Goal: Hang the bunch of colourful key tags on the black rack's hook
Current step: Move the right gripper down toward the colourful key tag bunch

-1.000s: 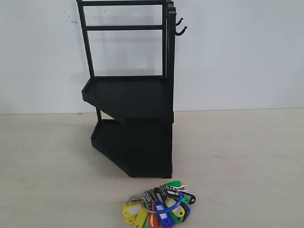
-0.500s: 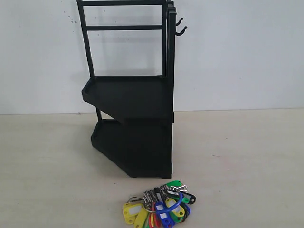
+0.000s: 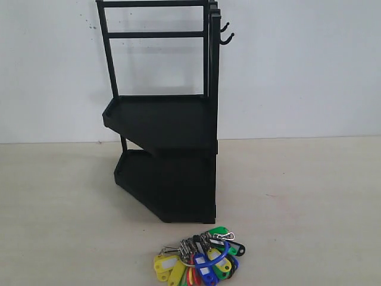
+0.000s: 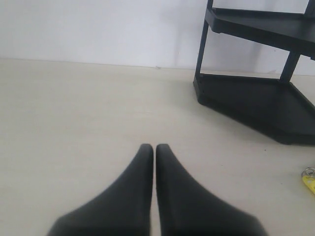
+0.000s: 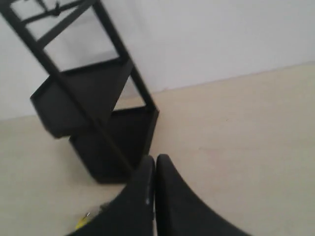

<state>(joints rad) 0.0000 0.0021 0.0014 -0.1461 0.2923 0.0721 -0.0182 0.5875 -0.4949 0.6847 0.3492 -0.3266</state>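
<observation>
The colourful key tag bunch (image 3: 199,259) lies flat on the pale table (image 3: 309,202), just in front of the black rack (image 3: 166,125). Its small plastic tags are shiny yellow, blue, red and green. They sit on thin metal rings, with a blue loop that looks handy to grab. The rack is tall dark metal, with thin bars and two pointy trays. Its two little hooks stick out high on the side, bare. The left gripper (image 4: 154,147) and right gripper (image 5: 155,158) hang apart from the bunch, smooth black jaws pressed together, holding nothing.
</observation>
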